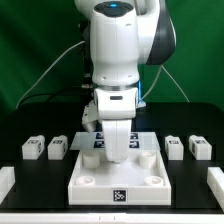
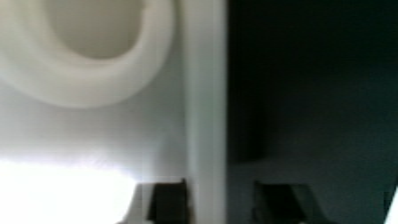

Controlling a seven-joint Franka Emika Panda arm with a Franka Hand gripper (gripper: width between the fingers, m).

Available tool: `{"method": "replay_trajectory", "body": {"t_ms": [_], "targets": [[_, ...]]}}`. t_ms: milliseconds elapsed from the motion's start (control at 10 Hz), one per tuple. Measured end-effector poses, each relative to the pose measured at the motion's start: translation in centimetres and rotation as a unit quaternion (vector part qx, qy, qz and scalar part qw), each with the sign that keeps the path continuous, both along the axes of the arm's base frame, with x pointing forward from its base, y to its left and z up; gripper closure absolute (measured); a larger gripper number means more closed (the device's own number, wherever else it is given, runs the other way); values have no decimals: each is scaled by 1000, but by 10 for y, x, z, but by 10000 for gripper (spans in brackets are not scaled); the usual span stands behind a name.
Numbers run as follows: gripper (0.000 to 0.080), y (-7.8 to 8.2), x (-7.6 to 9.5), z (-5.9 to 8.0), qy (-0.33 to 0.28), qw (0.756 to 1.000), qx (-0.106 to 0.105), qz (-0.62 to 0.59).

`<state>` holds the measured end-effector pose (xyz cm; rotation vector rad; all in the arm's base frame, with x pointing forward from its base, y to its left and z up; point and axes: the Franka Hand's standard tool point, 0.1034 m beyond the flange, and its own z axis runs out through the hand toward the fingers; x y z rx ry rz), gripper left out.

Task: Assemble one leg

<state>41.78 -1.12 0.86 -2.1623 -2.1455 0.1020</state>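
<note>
The Panda arm's gripper [image 1: 118, 147] reaches straight down onto the rear edge of the large white tabletop [image 1: 120, 180], which lies flat at the front of the black table [image 1: 30, 120]. In the wrist view the two dark fingertips [image 2: 166, 200] stand apart, with the tabletop's edge [image 2: 210, 120] running between them beside a round corner hole [image 2: 98, 30]. That view is badly blurred, so it cannot be told whether the gripper [image 2: 222, 200] is pinching the edge or only straddling it. The four small tagged legs [image 1: 58, 148] sit in a row on the table. Two are on the exterior view's left and two on its right, all apart from the gripper. The marker board [image 1: 88, 142] lies just behind the tabletop.
</note>
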Motion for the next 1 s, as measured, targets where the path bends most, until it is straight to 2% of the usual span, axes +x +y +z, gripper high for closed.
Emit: {"method": "replay_trajectory", "body": {"t_ms": [100,800,1000], "targets": [[733,0,2,1,-4,1000,0,-1],[732,0,6,2,-10,1000,0,0],[732,15,21,4,-19,1000,5,5]]}}
